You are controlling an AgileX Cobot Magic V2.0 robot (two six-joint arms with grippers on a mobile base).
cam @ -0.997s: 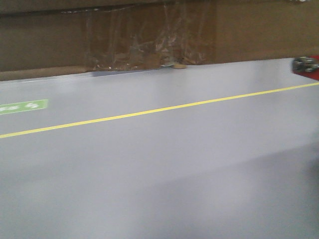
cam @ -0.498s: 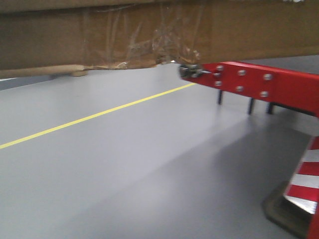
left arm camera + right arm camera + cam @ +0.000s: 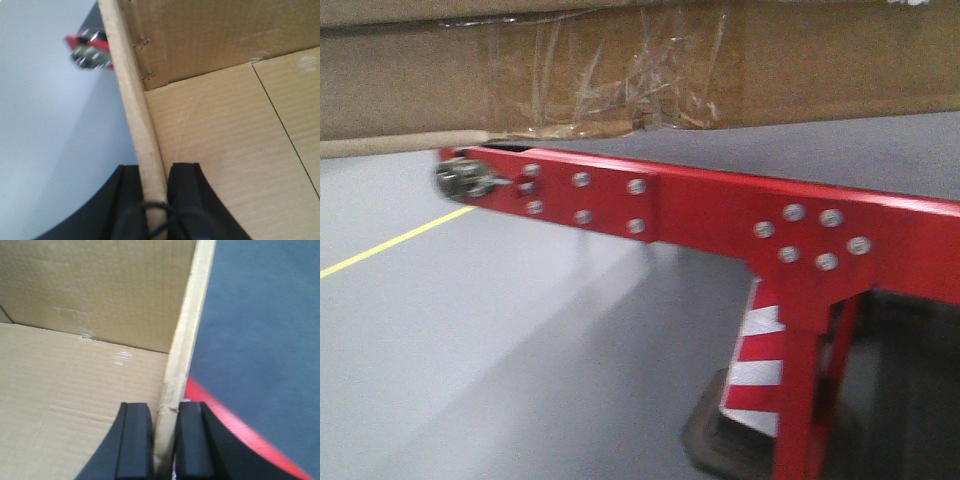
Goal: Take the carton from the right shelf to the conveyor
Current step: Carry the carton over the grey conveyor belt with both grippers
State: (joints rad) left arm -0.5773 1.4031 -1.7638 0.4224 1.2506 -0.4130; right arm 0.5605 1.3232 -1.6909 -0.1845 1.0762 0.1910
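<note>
Two grippers both clamped the carton (image 3: 620, 70) by its open top walls. Left gripper (image 3: 152, 202): black fingers (image 3: 131, 200) pressed either side of the carton's left wall (image 3: 130, 100), one inside, one outside, pinching the cardboard edge. Right gripper (image 3: 164, 440): same grip on the right wall (image 3: 187, 330), fingers (image 3: 135, 440) tight against the board.

Front view: carton filled the top of the frame, crinkled clear tape (image 3: 610, 85) on its lower strip, bottom edge just over the near end of the conveyor (image 3: 840, 150). Could not tell whether it touched the belt. Red frame (image 3: 720, 215) with silver bolts ran under the belt, metal roller end (image 3: 465, 180) at its left tip, red-and-white striped post (image 3: 757, 370) below.

Right wrist view: dark belt and a red rail edge (image 3: 235, 425) lay outside the right wall. Left wrist view: grey floor (image 3: 50, 125) lay outside the left wall, roller end beyond. Yellow line (image 3: 380, 250) crossed the floor at left. Carton interior looked bare.
</note>
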